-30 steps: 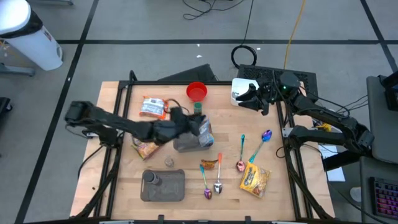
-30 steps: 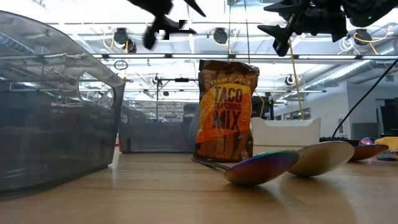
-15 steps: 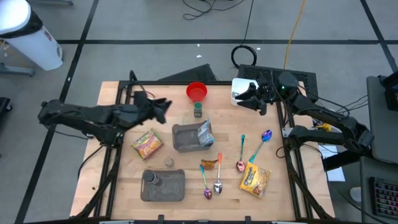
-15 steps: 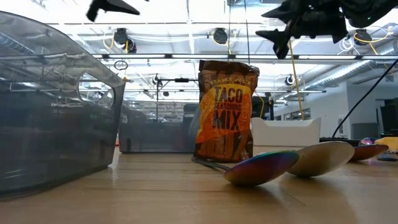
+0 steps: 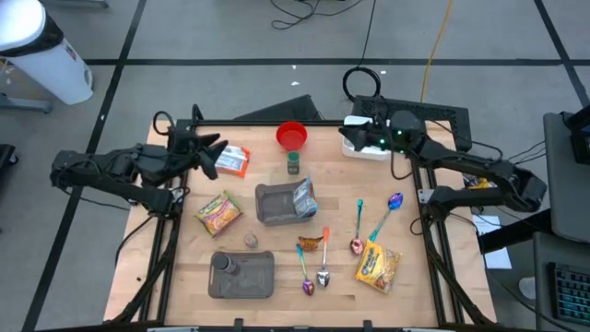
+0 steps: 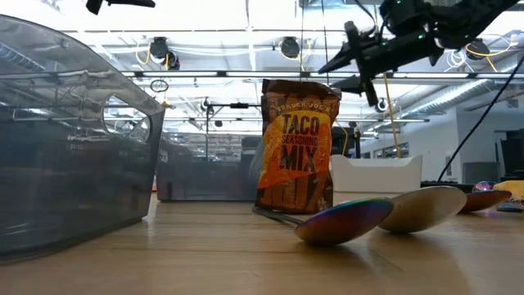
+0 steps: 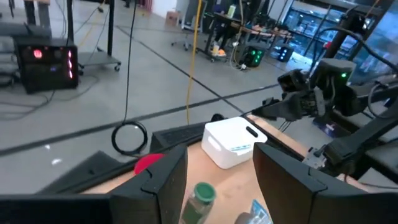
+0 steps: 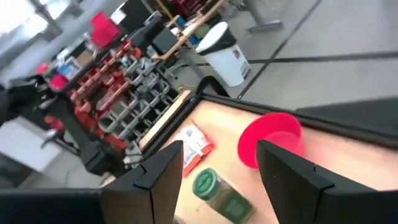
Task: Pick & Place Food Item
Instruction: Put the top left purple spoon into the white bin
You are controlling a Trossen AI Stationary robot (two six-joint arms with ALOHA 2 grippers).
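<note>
high view: left gripper (image 5: 205, 153) sits at the table's (image 5: 424, 286) left edge, just beside the orange snack packet (image 5: 233, 160), fingers apart, nothing held. right gripper (image 5: 355, 136) hangs over the white box (image 5: 367, 148), also empty.

low view: taco seasoning bag (image 6: 295, 147) stands upright, spoons (image 6: 344, 221) lie just in front; a sweep could tip it.

left wrist: fingers (image 7: 166, 185) spread, green jar (image 7: 196, 200) beyond them.

right wrist: fingers (image 8: 158, 173) spread, red bowl (image 8: 273, 140) beyond them. risk: which food item is unclear; crowded items get nudged.
</note>
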